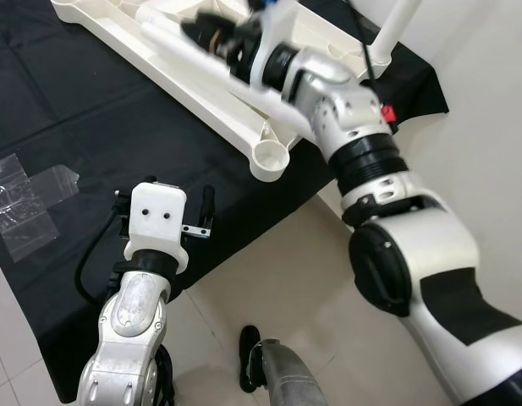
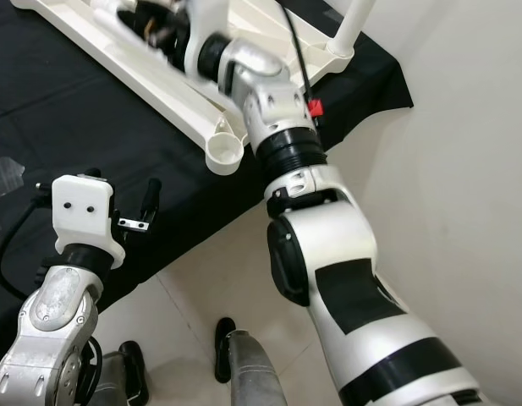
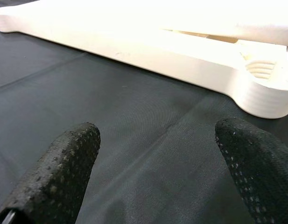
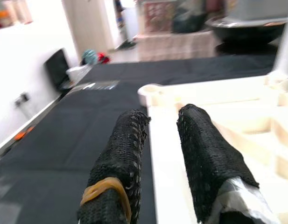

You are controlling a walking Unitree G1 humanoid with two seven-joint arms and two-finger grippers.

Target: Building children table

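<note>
Item: white plastic children's tabletop [image 1: 201, 76], lying upside down on a black cloth [image 1: 83, 110] spread over a table, one leg [image 1: 394, 30] already standing upright in the far corner socket.

Right gripper [image 4: 165, 140]: reaching out over the underside of the tabletop, fingers nearly together with a narrow gap, holding nothing as far as the wrist view shows; empty corner socket [image 4: 151, 91] lying just beyond the fingertips.

Left gripper [image 3: 155, 154]: hovering low over the cloth, fingers spread wide, gripping nothing; threaded corner socket [image 3: 263, 70] sitting ahead of it and off to one side, apart from the fingers.

Also present: clear plastic wrapping [image 1: 24, 199] lying on the cloth, well away from both grippers.

Step in hand, by judgement: fitting legs into the sockets, one done. Next move probably calling for fetching a loose leg, aligning it upright over an empty threaded socket, then turning it in.
</note>
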